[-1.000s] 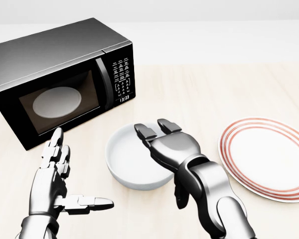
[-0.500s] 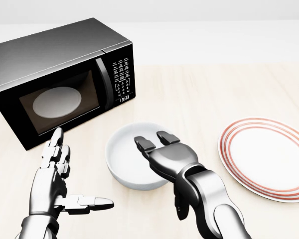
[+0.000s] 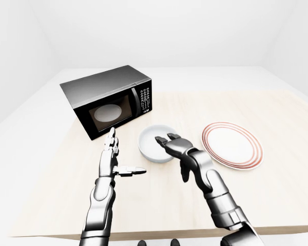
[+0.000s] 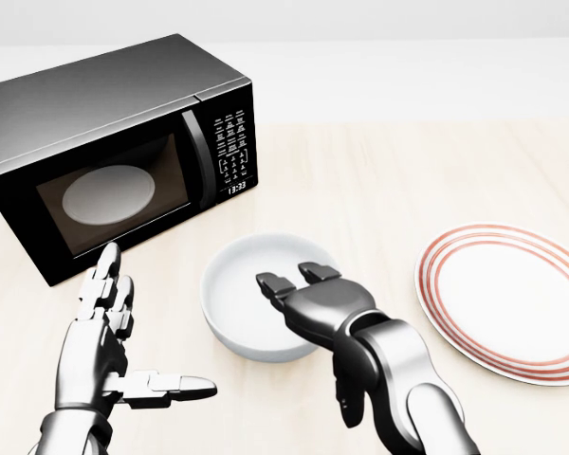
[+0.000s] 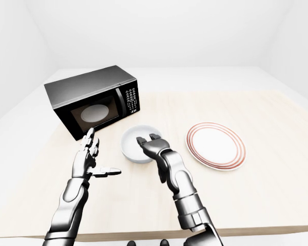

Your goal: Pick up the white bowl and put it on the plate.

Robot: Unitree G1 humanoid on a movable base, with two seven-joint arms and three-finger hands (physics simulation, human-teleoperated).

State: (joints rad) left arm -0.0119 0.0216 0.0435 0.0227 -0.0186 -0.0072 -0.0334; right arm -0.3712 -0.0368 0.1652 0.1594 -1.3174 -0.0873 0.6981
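The white bowl (image 4: 251,299) sits on the pale wooden surface (image 4: 398,180) between the black microwave (image 4: 104,142) and the red-ringed plate (image 4: 507,299), and the right hand (image 4: 308,294) hangs over the bowl's right rim, fingers (image 4: 277,282) spread loose above its hollow, gripping nothing. The left hand (image 4: 109,341) stands released near the surface's near edge, left of the bowl, palm turned inward with thumb jutting sideways.

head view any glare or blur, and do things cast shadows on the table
Head view: sharp throughout, no blur; soft highlights on the right hand and a pale reflection in the microwave door. Only a faint shadow under the white bowl. Left-eye view: wider, evenly lit, the plate nearly shadowless.
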